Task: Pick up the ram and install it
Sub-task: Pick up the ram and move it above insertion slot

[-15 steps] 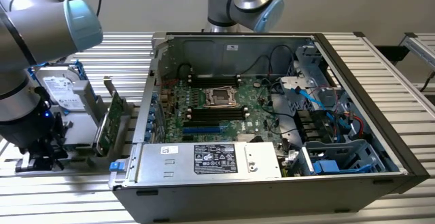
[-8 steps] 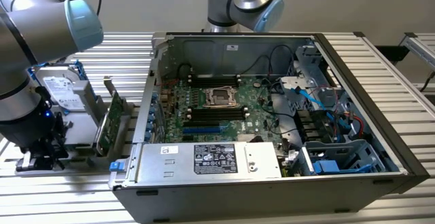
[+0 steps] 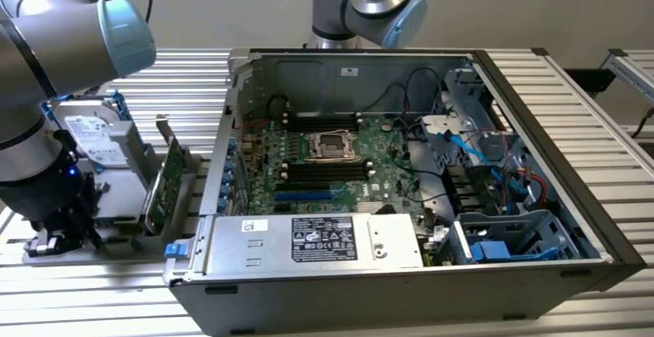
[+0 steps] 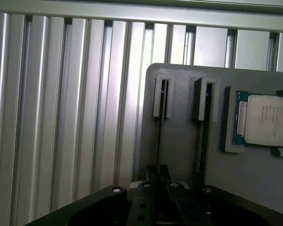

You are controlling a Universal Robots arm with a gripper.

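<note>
Slatted aluminium table (image 4: 61, 117) lies below; I see my gripper (image 4: 158, 173) clenched on the ram (image 4: 159, 136), which stands edge-on in the grey holder (image 4: 179, 141).

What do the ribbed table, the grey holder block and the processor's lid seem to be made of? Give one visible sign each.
Ribbed table: likely aluminium, satin silver; straight extruded slats with soft sheen.
Grey holder block: probably plastic, matte; dull even surface, moulded slots.
Processor's lid: seemingly plated metal, pale satin; faint printing.
</note>
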